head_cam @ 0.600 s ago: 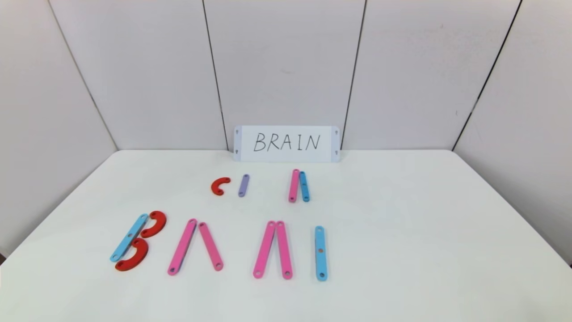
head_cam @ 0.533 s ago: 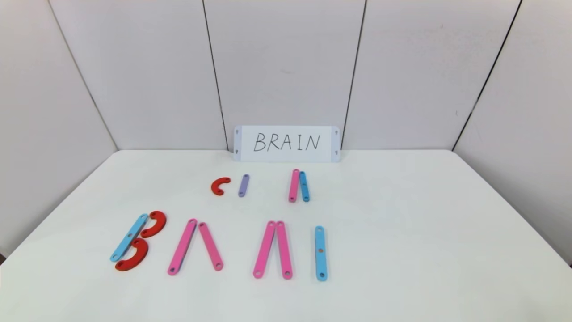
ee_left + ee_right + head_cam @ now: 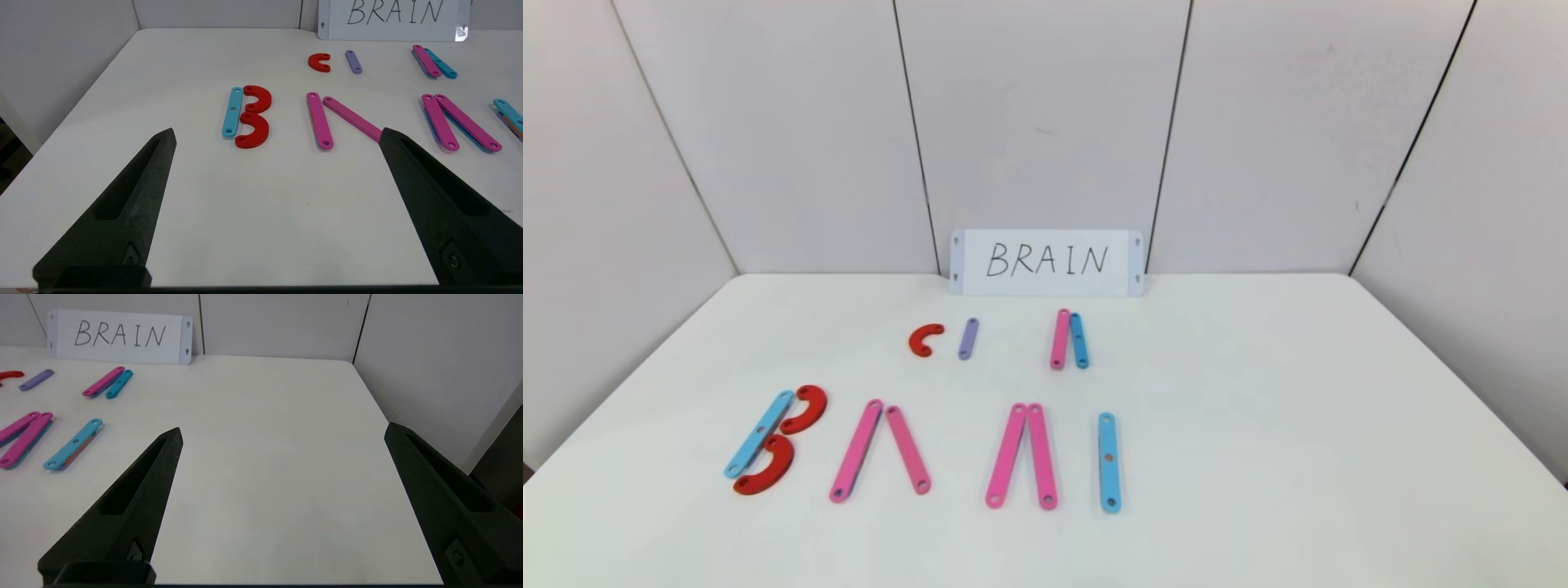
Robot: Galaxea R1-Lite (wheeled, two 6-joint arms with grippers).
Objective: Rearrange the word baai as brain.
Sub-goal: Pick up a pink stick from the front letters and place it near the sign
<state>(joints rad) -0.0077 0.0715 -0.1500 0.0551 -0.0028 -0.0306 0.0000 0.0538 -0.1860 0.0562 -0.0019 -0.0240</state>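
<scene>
Bars (image 3: 856, 451): five pink, three blue, one purple.

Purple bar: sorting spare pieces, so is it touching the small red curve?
No, the purple bar lies apart from the small red curve, bare table between them.

White surface (image 3: 1258, 457), flat. Front row, left to right: B of a blue bar (image 3: 759, 434) plus two red curves (image 3: 783, 442), two pink bars (image 3: 880, 450) as an A, two more pink bars (image 3: 1022, 456) touching at the far end, single blue bar (image 3: 1109, 462). Behind: small red curve (image 3: 925, 340), purple bar (image 3: 968, 338), pink/blue pair (image 3: 1068, 339). White BRAIN card (image 3: 1046, 262) stands at the back edge.
</scene>
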